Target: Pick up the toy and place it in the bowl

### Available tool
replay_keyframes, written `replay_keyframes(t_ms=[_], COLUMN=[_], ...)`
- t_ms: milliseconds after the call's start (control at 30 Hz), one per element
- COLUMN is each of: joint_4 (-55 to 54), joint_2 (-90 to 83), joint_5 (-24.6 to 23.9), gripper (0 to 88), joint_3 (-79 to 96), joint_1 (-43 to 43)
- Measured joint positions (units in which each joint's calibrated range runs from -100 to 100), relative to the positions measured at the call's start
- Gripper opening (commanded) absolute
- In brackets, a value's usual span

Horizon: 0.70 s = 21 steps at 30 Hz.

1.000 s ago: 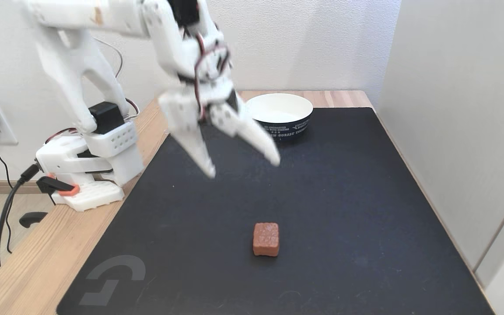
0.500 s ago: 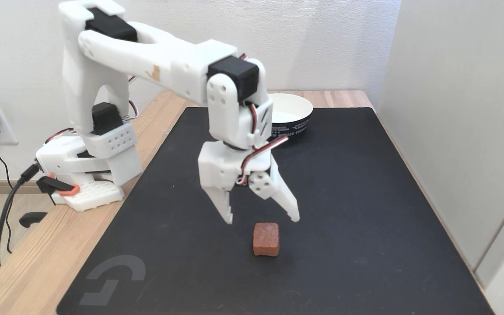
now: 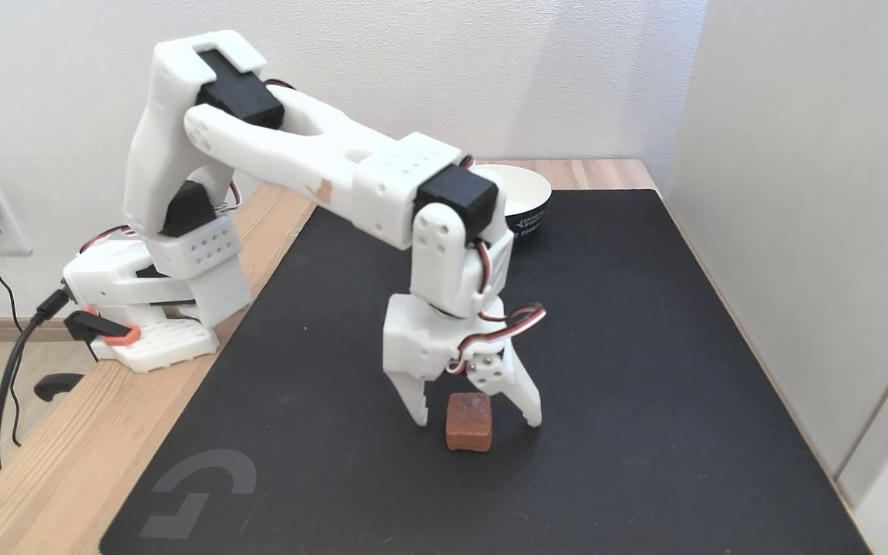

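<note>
Bare mat [image 3: 644,347] lies between toy [image 3: 469,422] and bowl [image 3: 527,202]; the arm [image 3: 351,169] partly blocks that route.

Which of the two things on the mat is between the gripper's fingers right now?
The toy, the small reddish-brown block near the mat's front, sits between the open gripper fingers. The bowl stands far back, behind the arm.

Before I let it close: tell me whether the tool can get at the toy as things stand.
Probably yes. The tool is open, a finger on each side of the toy, with nothing else on the mat near it.
</note>
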Motion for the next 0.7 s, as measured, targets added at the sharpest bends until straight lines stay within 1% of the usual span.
replay_keyframes(t_ms=[167, 267, 300, 333, 433, 500, 700], joint_4=[-0.17, -0.17, -0.17, -0.25, -1.27, -1.27, -1.27], joint_2=[0.42, 0.42, 0.42, 0.42, 0.92, 0.58, 0.58], joint_5=[0.0, 0.0, 0.0, 0.0, -0.21, 0.0, 0.0], gripper=[36.9, 20.4, 12.8, 1.0, 4.6, 2.4, 2.2], joint_3=[-0.09, -0.09, -0.09, -0.09, -1.32, -1.32, -1.32], joint_1=[0.08, 0.08, 0.08, 0.08, -0.58, -0.42, -0.25])
